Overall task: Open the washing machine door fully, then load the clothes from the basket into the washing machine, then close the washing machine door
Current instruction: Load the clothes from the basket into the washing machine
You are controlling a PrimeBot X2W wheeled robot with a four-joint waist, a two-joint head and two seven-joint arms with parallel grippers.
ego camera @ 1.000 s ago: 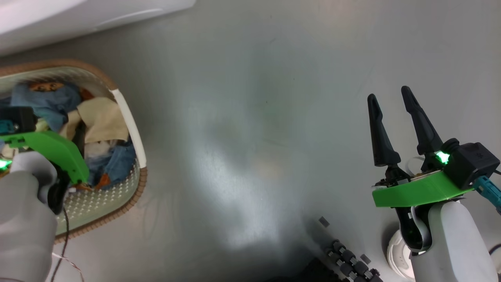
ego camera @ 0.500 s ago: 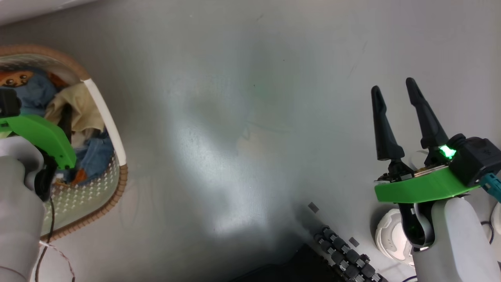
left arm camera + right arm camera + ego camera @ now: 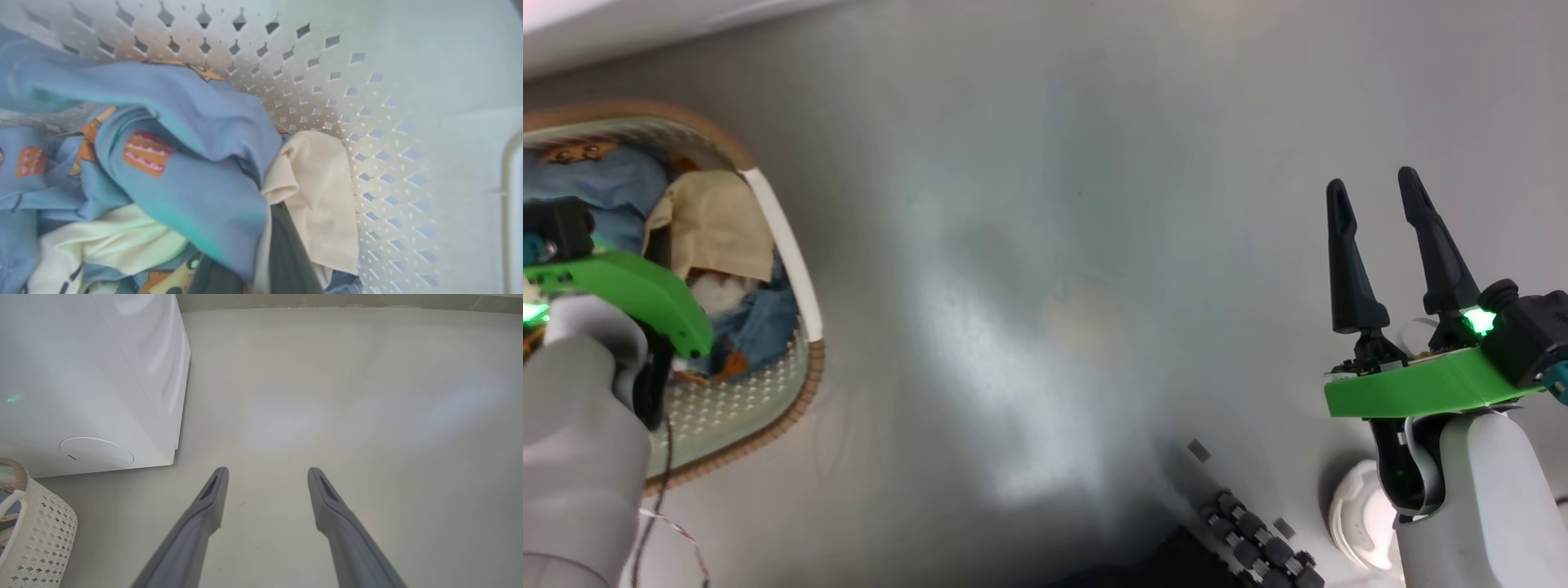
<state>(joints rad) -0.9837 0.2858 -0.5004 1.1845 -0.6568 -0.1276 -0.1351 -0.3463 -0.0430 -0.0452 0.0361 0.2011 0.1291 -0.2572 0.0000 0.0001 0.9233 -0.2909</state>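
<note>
The cream-white perforated basket with a brown rim stands on the floor at the left, and also shows in the right wrist view. In it lie the clothes: light blue printed fabric and a cream-yellow piece. My left gripper is sunk into the pile, and blue fabric sits between its dark fingers, whose tips are hidden. Its green wrist bracket hangs over the basket. My right gripper is open above bare floor. The white washing machine stands behind the basket. Its door is out of view.
Grey glossy floor spreads between basket and right arm. My base with black rollers and a white round part sit at the bottom right. A thin cable hangs beside the left forearm.
The head camera swung, so the basket slid left in the picture and then back right. My left gripper stays down in the clothes and my right gripper stays open.
</note>
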